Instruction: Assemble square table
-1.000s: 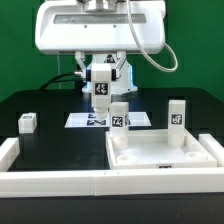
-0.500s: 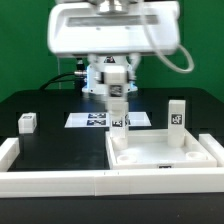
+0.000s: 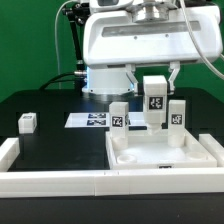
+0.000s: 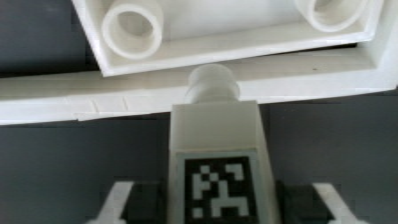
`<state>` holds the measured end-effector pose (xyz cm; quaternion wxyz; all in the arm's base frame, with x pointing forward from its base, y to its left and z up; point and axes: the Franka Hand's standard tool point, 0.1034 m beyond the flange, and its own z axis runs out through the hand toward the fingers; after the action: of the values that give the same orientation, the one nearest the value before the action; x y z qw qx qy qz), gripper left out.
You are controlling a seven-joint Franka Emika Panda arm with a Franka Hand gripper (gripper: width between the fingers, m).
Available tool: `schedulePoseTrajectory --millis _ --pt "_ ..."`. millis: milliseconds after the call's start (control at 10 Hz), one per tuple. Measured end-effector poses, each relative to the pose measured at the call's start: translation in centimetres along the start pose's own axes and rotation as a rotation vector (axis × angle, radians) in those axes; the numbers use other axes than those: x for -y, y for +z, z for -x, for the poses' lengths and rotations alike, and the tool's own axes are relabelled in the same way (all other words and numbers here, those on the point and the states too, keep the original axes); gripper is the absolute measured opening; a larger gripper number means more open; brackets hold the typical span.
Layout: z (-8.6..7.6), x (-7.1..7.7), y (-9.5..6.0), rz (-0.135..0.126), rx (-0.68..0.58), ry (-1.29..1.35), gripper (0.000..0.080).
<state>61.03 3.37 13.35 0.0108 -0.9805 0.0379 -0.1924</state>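
Observation:
The white square slab [image 3: 165, 155] lies at the exterior view's right front. Two tagged legs stand upright on its far corners, one on the left [image 3: 118, 115] and one on the right [image 3: 177, 114]. My gripper [image 3: 156, 92] is shut on a third tagged leg [image 3: 156, 112] and holds it upright above the slab's far edge, between the two standing legs. In the wrist view the held leg [image 4: 217, 130] sits between my fingers [image 4: 125, 200], its round tip over a white band, with part of the slab and two round holes [image 4: 134, 30] beyond. A fourth short leg [image 3: 27, 122] lies at the far left.
The marker board [image 3: 88, 120] lies flat behind the slab, near the arm's base. Long white border bars run along the front [image 3: 60, 183] and up the left side [image 3: 8, 150]. The arm's large white body hangs over the back of the table.
My gripper has carried the held leg from near the marker board toward the exterior view's right, to between the two standing legs. The arm's body has swung right with it.

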Motion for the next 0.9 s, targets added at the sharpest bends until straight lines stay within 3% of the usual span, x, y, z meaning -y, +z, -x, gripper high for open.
schedulePoseTrajectory --millis 400,900 --pt "0.1 0.0 0.2 0.002 -0.002 0.003 0.0291" --pt "0.9 5.0 2.1 -0.018 -0.025 0.037 0.0291"
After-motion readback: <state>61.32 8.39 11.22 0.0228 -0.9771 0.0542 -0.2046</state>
